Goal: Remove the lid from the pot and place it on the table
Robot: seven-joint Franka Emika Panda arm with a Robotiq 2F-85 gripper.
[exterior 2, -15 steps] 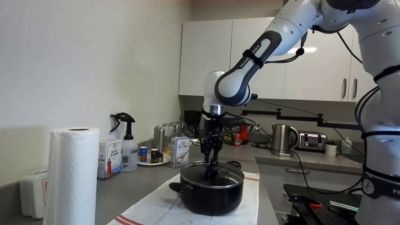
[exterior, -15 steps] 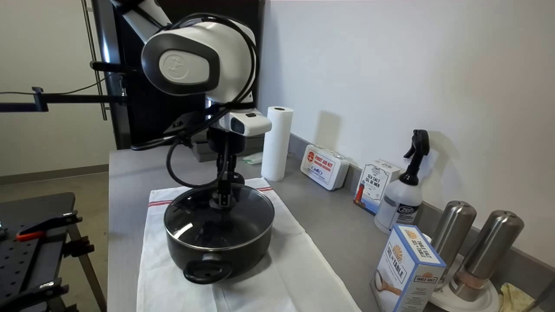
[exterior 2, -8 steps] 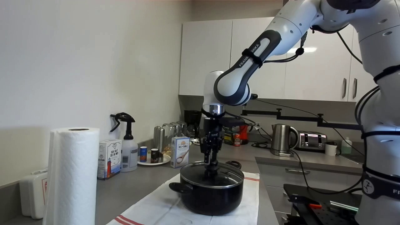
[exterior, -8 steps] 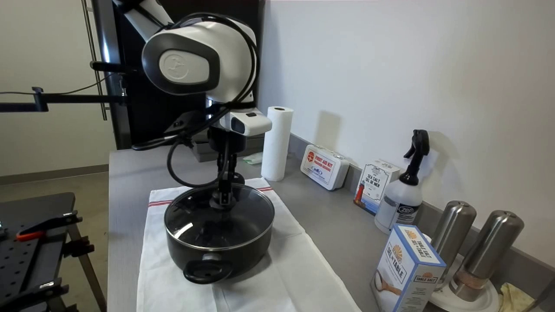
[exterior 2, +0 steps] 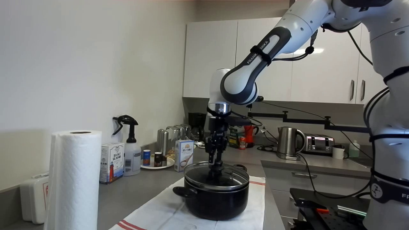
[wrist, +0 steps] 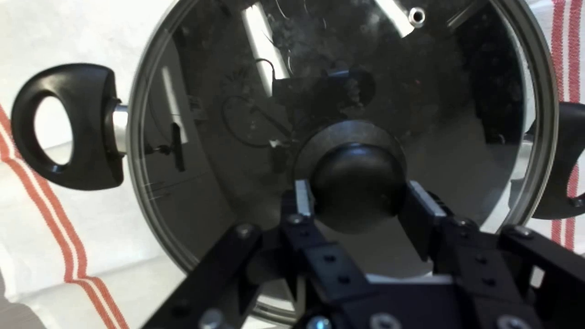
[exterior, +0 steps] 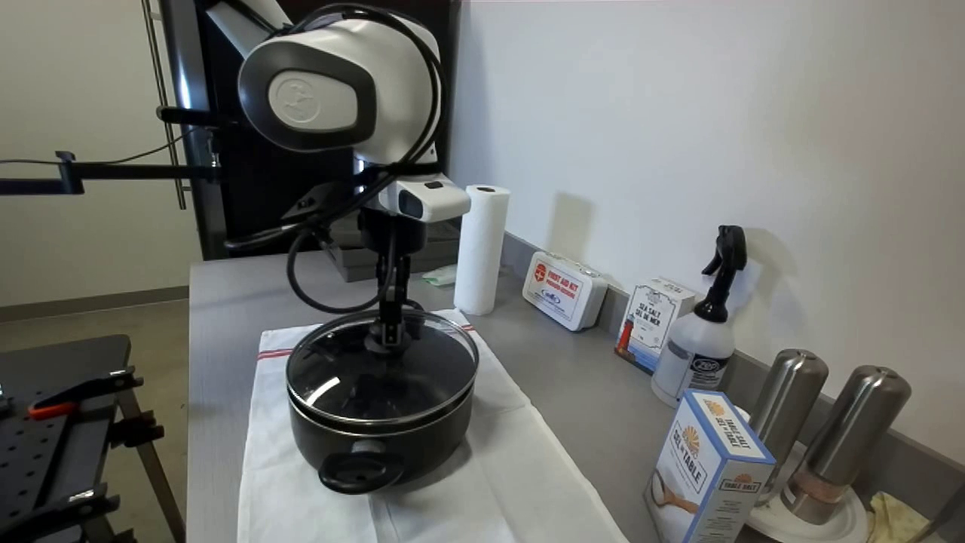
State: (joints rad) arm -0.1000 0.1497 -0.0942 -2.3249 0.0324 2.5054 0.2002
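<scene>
The lid (exterior: 347,388) is round glass with a metal rim. It hovers just above the pot (exterior: 426,452), with a thin gap between the rims in both exterior views. My gripper (wrist: 363,196) is shut on the lid's black knob (wrist: 358,171), with one finger on each side. In an exterior view the gripper (exterior 2: 215,163) points straight down over the lid (exterior 2: 231,180). The black pot (exterior 2: 220,206) stands upright, its two handles sticking out from under the lid in the wrist view. The table (exterior: 226,362) is a grey countertop. The pot's inside shows only dimly through the glass.
A white cloth (exterior: 520,475) lies under the pot. A paper towel roll (exterior: 482,249), first aid kit (exterior: 564,290), sea salt box (exterior: 654,320), spray bottle (exterior: 697,339), table salt box (exterior: 705,467) and steel mills (exterior: 844,437) stand along the wall.
My gripper and arm have moved up a little in the last half second. The lid has risen with them off the pot's rim. The pot has not moved.
</scene>
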